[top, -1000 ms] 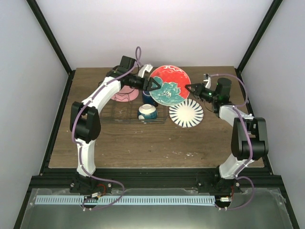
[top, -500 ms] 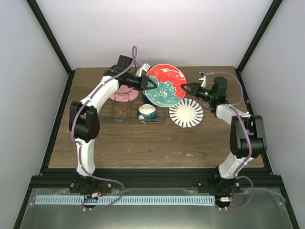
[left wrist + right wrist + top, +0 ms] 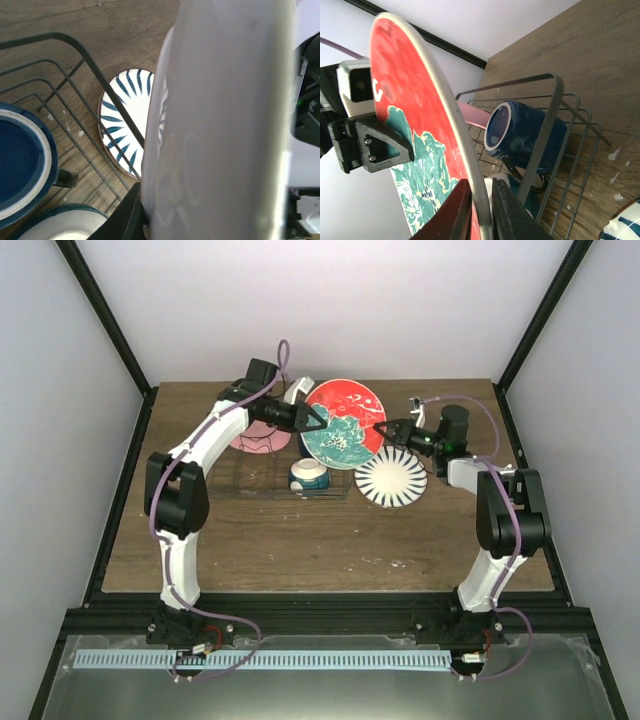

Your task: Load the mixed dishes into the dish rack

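The red plate with teal flowers (image 3: pixel 343 425) stands on edge, off the table, over the right end of the dish rack (image 3: pixel 543 130), its painted face turned toward the top camera. Both arms hold it. The left gripper (image 3: pixel 318 420) is clamped on its rim at 9 o'clock, one black finger (image 3: pixel 375 145) lying flat on the red face. The right gripper (image 3: pixel 381 429) has closed on the rim at 3 o'clock, and its wrist view shows a finger pressed on each side of the pale edge.

Seen from the plate in the top view:
- The small cream bowl (image 3: pixel 310 476) sits at 7 o'clock, inside the rack's near right corner.
- The dark blue mug (image 3: pixel 520 132) is in the rack just behind the bowl.
- The plain pink plate (image 3: pixel 258 435) is at 9 o'clock, at the rack's far left.
- The white plate with dark radial stripes (image 3: pixel 391 478) lies flat on the table (image 3: pixel 300 540) at 4 o'clock, just outside the rack.
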You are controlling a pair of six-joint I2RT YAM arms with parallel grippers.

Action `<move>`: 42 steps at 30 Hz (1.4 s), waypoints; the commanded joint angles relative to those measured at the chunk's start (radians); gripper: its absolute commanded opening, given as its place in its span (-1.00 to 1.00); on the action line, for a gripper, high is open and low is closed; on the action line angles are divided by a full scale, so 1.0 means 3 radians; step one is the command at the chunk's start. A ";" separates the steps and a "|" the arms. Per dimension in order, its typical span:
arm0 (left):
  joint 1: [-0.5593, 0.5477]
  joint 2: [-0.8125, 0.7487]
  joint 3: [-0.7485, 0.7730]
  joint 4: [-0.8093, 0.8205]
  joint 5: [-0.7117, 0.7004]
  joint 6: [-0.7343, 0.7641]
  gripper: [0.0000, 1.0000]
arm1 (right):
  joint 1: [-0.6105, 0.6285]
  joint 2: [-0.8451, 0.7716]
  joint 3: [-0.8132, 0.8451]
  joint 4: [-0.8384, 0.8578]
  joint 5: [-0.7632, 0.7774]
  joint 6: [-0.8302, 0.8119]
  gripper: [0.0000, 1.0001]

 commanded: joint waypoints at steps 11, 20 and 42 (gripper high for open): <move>0.0078 -0.0642 0.0016 -0.0197 -0.0822 0.0712 -1.00 | 0.0058 0.0099 0.0445 -0.0310 -0.0288 -0.0271 -0.45; 0.0077 -0.0977 0.0166 -0.0393 -0.1135 0.0886 -1.00 | 0.0054 0.0158 0.0586 -0.0706 -0.0302 -0.0553 0.16; -0.0363 -0.2133 -0.0636 -0.0601 -0.4238 0.2365 -1.00 | 0.0054 0.0557 0.1120 -0.1338 -0.0322 -0.0822 1.00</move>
